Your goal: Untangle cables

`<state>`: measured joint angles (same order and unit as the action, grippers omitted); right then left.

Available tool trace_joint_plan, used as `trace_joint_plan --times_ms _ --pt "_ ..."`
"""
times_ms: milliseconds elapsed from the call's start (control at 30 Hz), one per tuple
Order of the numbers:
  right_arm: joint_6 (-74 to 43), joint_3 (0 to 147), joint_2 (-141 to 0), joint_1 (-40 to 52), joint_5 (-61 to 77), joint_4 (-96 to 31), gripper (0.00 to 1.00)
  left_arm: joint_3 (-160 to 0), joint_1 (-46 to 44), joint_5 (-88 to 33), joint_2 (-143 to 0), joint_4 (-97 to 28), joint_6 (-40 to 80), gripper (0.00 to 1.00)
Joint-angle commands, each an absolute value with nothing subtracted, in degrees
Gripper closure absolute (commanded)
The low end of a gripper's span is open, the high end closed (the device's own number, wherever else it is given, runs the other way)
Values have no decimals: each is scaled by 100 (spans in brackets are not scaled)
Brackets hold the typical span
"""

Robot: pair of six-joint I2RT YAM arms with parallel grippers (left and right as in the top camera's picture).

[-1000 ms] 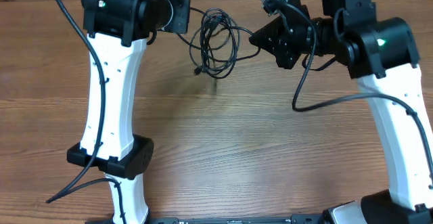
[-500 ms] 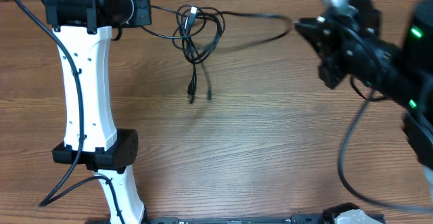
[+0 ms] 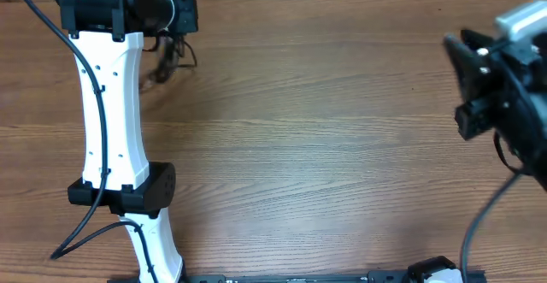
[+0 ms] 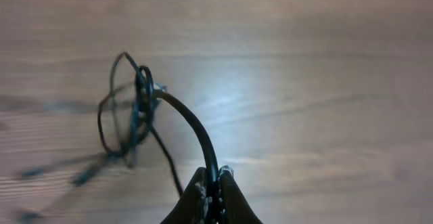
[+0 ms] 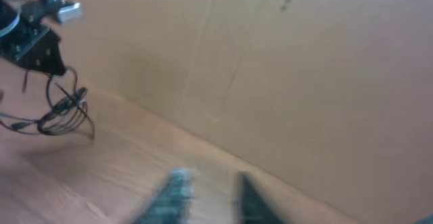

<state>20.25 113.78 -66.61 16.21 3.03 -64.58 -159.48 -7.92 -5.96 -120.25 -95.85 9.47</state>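
The thin black cables (image 4: 130, 113) are bunched into one loose tangle of loops at the far left of the brown wooden surface (image 3: 325, 146), just beside the white upper link of the left arm (image 3: 107, 120). The left gripper (image 4: 212, 181) has its jaws pressed together on a single strand, which curves up and away from the fingertips into the tangle. In the right wrist view the bundle hangs below that gripper, with loops and loose ends trailing down. Whether the lowest ends touch the surface cannot be told. The right gripper (image 5: 211, 183) is well apart from the bundle, over the right edge of the surface. Its jaws are blurred but look spread, with nothing between them, and they face a plain tan wall (image 5: 325, 82).
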Motion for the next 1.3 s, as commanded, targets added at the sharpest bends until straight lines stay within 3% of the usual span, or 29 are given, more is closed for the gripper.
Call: trace_joint_plan --times_ms 0,100,167,800,1267 --pt "1772 11369 -7094 1601 633 -6508 28 -15987 -1286 -1151 -12062 -9679 869 96" --pt "1774 11369 -7387 1601 941 -6635 9 -16003 -1691 -1166 -11994 -9679 858 96" --pt "1772 11369 -7577 1601 1127 -6757 4 -16005 -1911 -1162 -11909 -9677 858 96" --pt "1216 11362 -9089 1601 3485 -6838 4 -16151 -2563 -1907 -10291 -9268 875 96" --pt "2552 11358 -9432 1601 4235 -7137 4 -16153 -2563 -1597 -10217 -8291 1415 96"
